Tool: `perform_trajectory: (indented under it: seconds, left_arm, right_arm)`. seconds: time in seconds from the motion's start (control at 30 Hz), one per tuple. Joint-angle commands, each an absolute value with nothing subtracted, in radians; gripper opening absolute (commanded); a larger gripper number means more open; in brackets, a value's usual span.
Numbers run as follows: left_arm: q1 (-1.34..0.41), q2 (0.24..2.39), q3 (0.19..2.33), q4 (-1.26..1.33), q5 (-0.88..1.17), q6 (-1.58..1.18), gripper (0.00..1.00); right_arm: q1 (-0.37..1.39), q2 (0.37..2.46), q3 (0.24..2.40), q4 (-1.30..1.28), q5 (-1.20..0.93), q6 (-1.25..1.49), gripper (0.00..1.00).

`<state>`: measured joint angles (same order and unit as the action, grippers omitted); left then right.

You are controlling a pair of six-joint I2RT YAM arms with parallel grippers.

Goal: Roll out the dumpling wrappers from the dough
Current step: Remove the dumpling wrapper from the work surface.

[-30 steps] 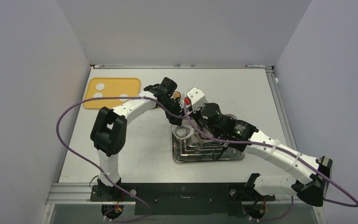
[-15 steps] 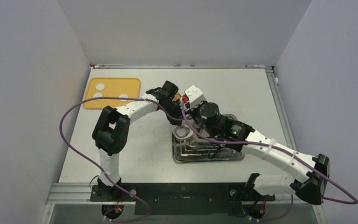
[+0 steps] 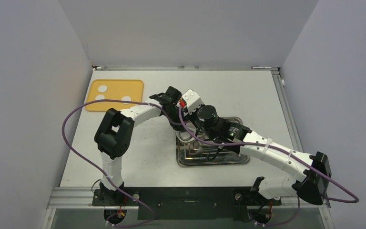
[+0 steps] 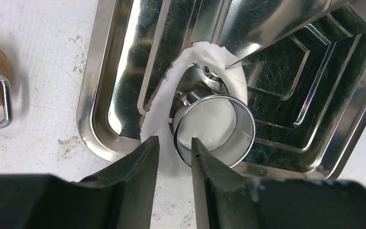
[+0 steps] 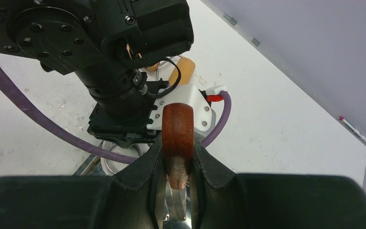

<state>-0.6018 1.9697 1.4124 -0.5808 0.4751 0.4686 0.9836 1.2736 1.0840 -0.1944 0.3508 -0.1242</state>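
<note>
Left gripper point(image 4: 174, 143) sits around the ring's point(image 4: 213, 97) wall at the tray's point(image 4: 88, 119) left edge; I cannot tell if it pinches. Right gripper point(image 5: 177, 157) pinches a tool point(image 5: 177, 126). Lift the ring straight up so the dough point(image 4: 159, 114) stays flat.

The metal tray point(image 3: 233, 161) lies on the table point(image 3: 248, 90). The left arm point(image 3: 133, 110) and right arm point(image 3: 267, 150) meet over the tray's far-left corner. Well beyond that corner, far-left of the tray, a yellow board point(image 3: 116, 86) carries three dough point(image 3: 103, 88) pieces.
</note>
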Motion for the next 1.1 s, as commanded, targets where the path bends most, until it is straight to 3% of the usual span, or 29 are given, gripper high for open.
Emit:
perform_trajectory:
  seconds: [0.0, 0.57, 0.87, 1.07]
  left_arm:
    - [-0.621, 1.96, 1.409, -0.544, 0.512, 0.467, 0.27]
    - [-0.622, 1.967, 1.402, -0.546, 0.528, 0.462, 0.09]
    - [-0.626, 1.97, 1.385, -0.532, 0.549, 0.453, 0.09]
    - [-0.635, 1.959, 1.372, -0.524, 0.556, 0.46, 0.08]
  right_arm:
    - [0.992, 1.226, 1.074, -0.064, 0.347, -0.122, 0.08]
    - [0.993, 1.178, 0.995, 0.064, 0.36, -0.133, 0.08]
    - [0.998, 1.249, 0.881, 0.139, 0.231, -0.155, 0.08]
    - [1.046, 1.275, 0.893, -0.021, 0.086, -0.255, 0.08]
